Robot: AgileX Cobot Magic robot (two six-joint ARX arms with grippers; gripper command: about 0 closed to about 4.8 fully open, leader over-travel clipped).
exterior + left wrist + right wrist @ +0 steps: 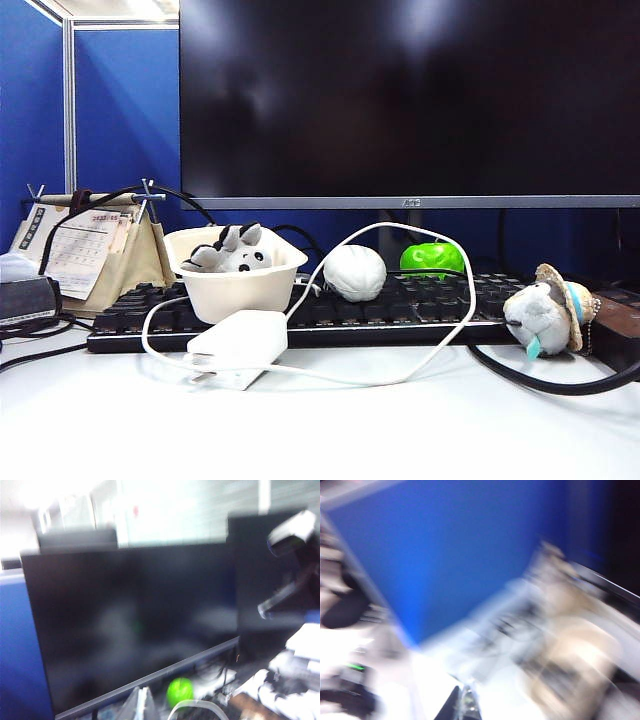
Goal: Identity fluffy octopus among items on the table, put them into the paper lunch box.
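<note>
Seeing fluffy octopus (232, 255) sitting inside paper lunch box (240, 292), well apart from right gripper (465, 705), jaws together, and left gripper (141, 705), jaws also together.

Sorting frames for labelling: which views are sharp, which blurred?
Exterior view: sharp; fluffy octopus sits in the paper lunch box. Left wrist view: soft, smeared monitor. Right wrist view: heavy motion blur, only the blue partition reads.

A large dark monitor (410, 100) is looming over the white tabletop (320, 430), with blue partition walls (120, 110) standing behind. Bright light seems to be spilling from what may be windows in the blurred left wrist view.
</note>
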